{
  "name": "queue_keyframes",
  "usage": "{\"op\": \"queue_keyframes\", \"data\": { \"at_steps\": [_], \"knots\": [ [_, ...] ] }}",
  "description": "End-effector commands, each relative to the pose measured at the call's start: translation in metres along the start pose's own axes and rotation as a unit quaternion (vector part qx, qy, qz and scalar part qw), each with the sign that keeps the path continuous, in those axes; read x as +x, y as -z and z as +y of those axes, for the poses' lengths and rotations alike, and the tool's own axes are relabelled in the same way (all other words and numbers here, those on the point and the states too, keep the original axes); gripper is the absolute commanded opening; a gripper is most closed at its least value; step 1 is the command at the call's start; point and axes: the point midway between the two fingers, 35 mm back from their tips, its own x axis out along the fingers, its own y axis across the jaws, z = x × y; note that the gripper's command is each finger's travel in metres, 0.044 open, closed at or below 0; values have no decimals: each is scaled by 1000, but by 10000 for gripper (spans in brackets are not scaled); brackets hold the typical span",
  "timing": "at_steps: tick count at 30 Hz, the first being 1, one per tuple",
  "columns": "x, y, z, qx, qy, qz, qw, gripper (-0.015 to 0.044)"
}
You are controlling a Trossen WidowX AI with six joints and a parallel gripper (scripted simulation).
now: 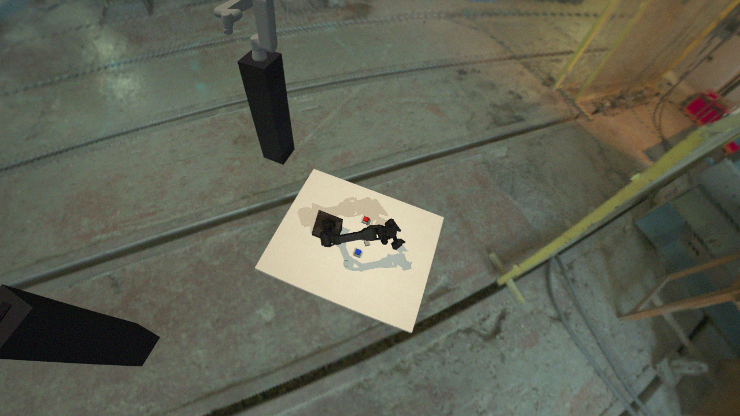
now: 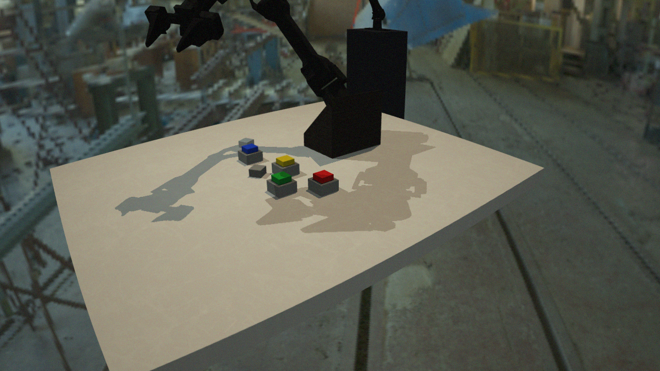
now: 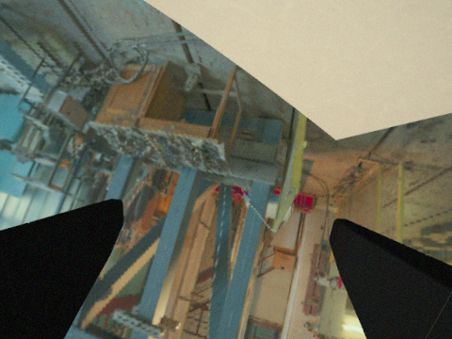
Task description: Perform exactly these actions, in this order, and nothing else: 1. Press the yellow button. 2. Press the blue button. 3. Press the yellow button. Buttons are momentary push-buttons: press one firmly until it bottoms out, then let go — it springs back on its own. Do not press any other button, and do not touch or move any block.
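Black fingers of the gripper, spread wide and holding nothing, hang at the exterior view's upper left, high above the bench; yellow button and blue button sit mid-frame.

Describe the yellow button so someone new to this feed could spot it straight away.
Start at the arm's black base on the table; four coloured buttons on grey housings sit just in front of it. The yellow button is the one nearest the base, between the blue button and the red button, directly behind the green button. Only it has a yellow cap.
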Motion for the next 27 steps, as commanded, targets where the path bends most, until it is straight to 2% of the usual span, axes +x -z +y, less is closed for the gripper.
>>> {"op": "queue_keyframes", "data": {
  "at_steps": [1,3,5,11,20,27],
  "knots": [
    [1,-2,-3,-12,4,-4,1000,400],
    [8,-16,-30,-108,36,-34,993,400],
    [15,-41,-68,-251,89,-71,961,400],
    [15,-86,-123,-468,187,-108,857,400],
    [-5,-157,-182,-720,336,-108,598,400],
    [-32,-211,-208,-828,441,-67,340,400]
  ]
}}
